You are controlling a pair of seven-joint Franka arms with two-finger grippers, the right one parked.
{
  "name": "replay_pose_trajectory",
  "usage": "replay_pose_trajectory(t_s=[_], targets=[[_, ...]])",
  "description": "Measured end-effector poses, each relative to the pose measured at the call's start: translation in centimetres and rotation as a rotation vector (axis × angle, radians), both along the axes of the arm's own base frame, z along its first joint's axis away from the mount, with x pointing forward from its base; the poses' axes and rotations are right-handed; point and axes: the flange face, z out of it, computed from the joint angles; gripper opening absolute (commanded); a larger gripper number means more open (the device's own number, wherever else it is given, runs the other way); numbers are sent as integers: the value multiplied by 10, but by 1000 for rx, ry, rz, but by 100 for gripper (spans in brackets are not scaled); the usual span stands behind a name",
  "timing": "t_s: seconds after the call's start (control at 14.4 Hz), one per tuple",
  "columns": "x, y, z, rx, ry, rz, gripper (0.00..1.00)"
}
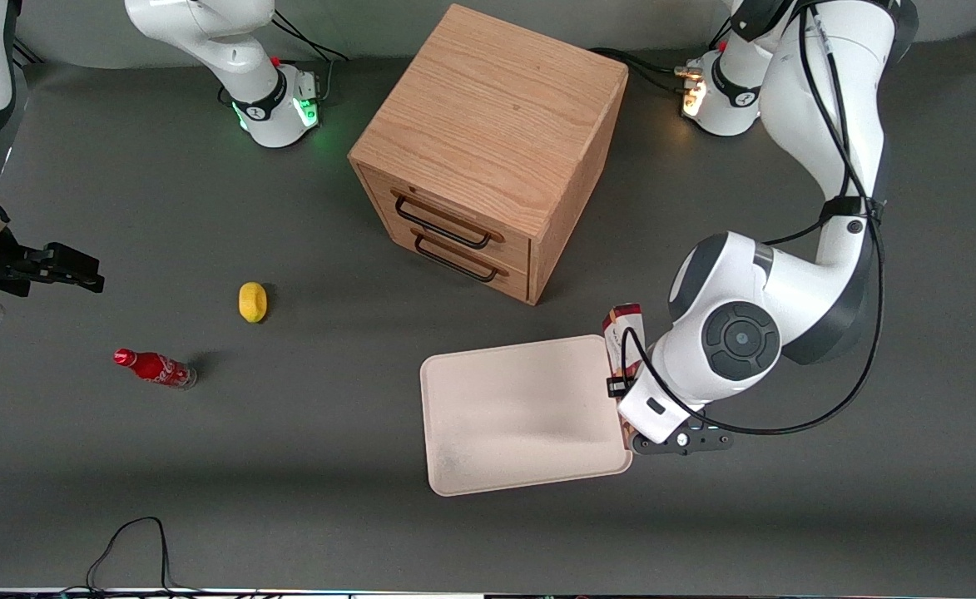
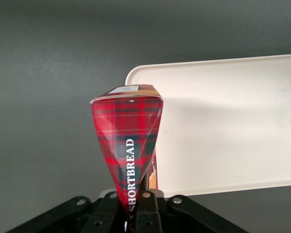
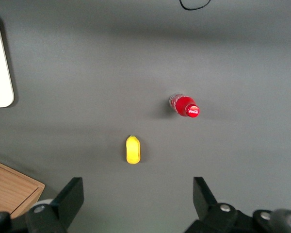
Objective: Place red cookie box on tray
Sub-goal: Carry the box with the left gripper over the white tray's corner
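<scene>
Dark grey bench carried a wooden two-drawer cabinet, with the tray nearer the front camera than the cabinet. The hand was pressed together on the red cookie box, pinching its narrow edge so the carton flared outward from the fingers. The box was held clear of the bench, just beside the tray's rim at the working arm's end. A yellow object and a small red bottle lay well apart, toward the parked arm's end.
</scene>
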Motion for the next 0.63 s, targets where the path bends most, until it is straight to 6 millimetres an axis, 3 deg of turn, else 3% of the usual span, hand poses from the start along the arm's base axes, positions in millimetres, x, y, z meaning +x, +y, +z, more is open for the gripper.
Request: replay_pose_trajectory(t_s=[0.14,0.49,0.63], targets=[[3,1,-10,10,-1,37,0],[1,-17,-64,24,-8,32,0],[-2,-21,-76,43,-12,18,0]])
